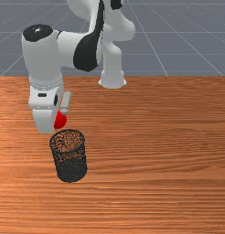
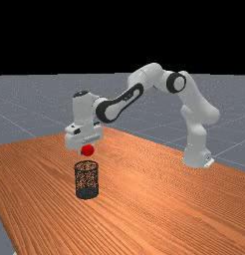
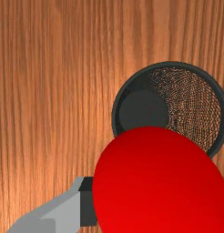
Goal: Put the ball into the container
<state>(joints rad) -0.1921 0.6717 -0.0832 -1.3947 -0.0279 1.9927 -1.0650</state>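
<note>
Far view: plain ball (image 2: pixel 87 150) above container (image 2: pixel 86 193)

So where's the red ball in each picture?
Front view: left of the middle, just above the container's rim in the picture, ball and container.
Far view: left of the middle, above the container.
Wrist view: big and close, hiding part of the container's rim.
Landmark in all three: the dark mesh container.

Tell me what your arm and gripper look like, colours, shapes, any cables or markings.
My arm is white and rounded, with black caps and bands around its joints. My gripper has a white, blocky body with small dark marks; one finger is grey and angled, with a dark, squared pad. I see no cables or lettering.
</note>
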